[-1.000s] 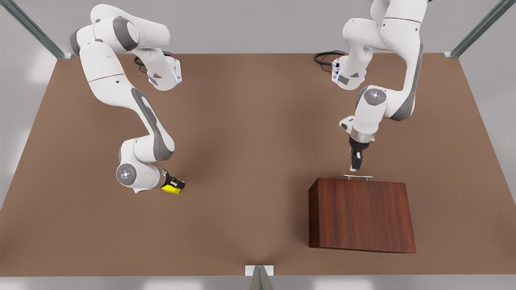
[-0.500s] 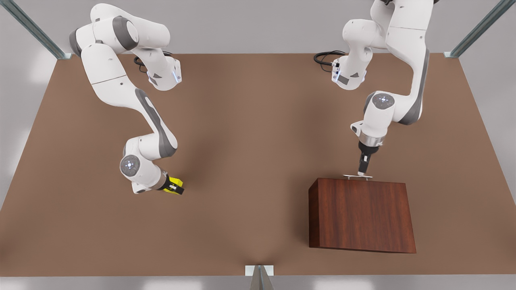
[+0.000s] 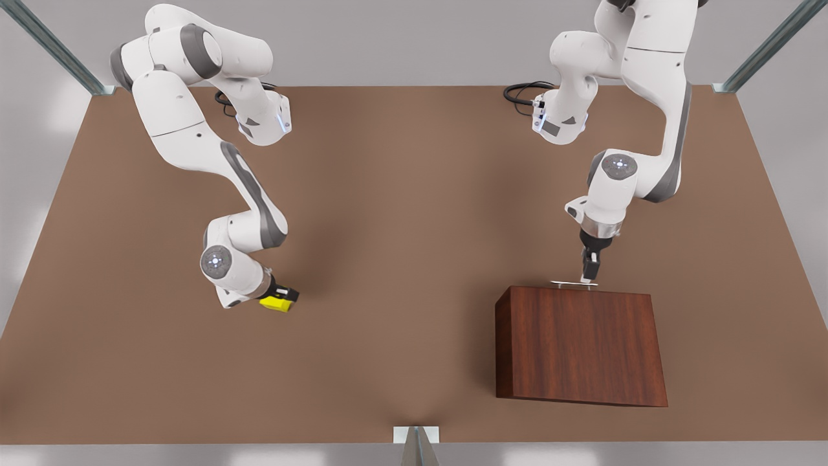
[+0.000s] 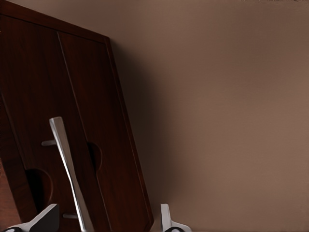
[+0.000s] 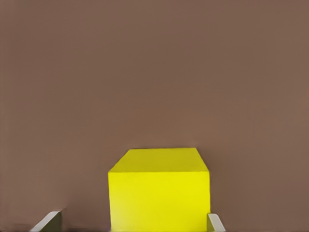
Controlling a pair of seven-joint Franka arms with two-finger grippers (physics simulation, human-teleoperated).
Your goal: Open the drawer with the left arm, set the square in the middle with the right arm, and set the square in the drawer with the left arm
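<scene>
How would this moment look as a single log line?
left gripper: open, straddling handle | drawer: closed | right gripper: open, around square

Table (image 3: pixel 401 213): plain matte brown top, grey surround, metal frame struts at far corners and a bracket at near edge centre. On it: dark wood-grain cabinet (image 3: pixel 580 346), towards front view's right and near edge, silver bar handle (image 3: pixel 574 283) on its far face, drawer front (image 4: pixel 72 125) looks flush w/ cabinet in left wrist view. Yellow cube (image 3: pixel 274 302) towards front view's left, well apart from cabinet; can't tell if it rests on the top or sits just above it.
</scene>
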